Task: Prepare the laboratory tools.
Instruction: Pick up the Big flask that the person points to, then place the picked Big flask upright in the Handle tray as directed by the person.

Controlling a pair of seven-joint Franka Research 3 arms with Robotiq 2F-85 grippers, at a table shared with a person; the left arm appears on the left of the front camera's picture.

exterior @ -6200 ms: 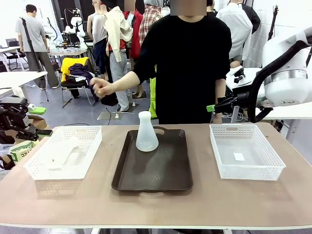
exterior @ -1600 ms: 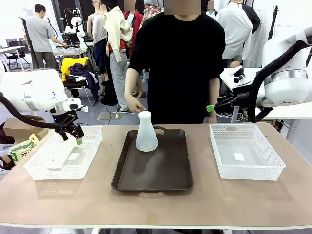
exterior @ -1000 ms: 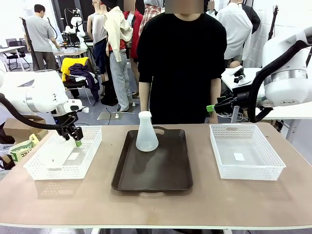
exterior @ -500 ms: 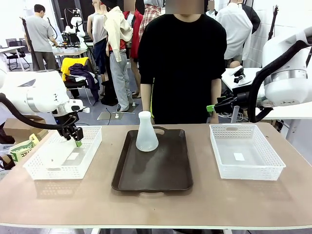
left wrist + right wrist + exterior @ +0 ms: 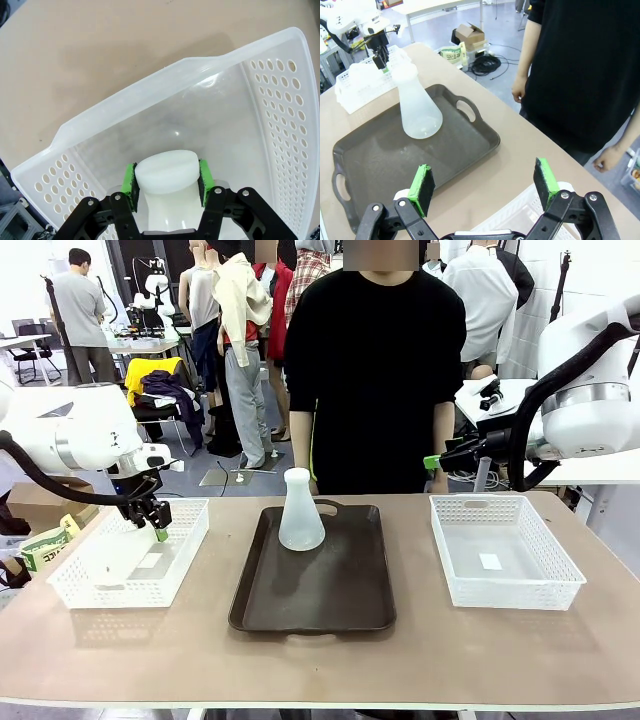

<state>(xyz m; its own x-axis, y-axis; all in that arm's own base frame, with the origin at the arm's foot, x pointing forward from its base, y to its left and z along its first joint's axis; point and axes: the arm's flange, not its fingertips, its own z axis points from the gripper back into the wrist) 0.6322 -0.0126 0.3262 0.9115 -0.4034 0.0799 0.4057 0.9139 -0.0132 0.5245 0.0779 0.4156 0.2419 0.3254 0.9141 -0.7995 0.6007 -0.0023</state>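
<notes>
Left gripper (image 5: 166,176) down inside the left white mesh basket (image 5: 188,530), at its far end, jaws closed tight on the neck of a frosted flask (image 5: 167,172). In the left wrist view, green pads (image 5: 130,182) pressed against both sides of the neck just below the rim, mouth of the flask pointing away from the wrist toward the basket wall. Body of that flask hidden beneath the gripper in the wrist view; in the front view barely told apart from the pale basket floor, so its tilt cannot be told.

Second flask (image 5: 300,512) upright on the dark brown tray (image 5: 340,590), at the tray's far end, a little left of its middle, well apart from both grippers. Same flask (image 5: 418,112) in the right wrist view, wide base flat on the tray, narrow neck up.

Right gripper (image 5: 485,187) spread wide, nothing between its pads, raised above the table on the right, with a corner of the right white mesh basket (image 5: 560,580) just beneath it; in the front view, poised beyond the right basket's far edge. Right basket bare but for a small white label on its floor.

Person (image 5: 375,370) in a black top standing at the far side of the table behind the tray, arms down, hands off the table.
</notes>
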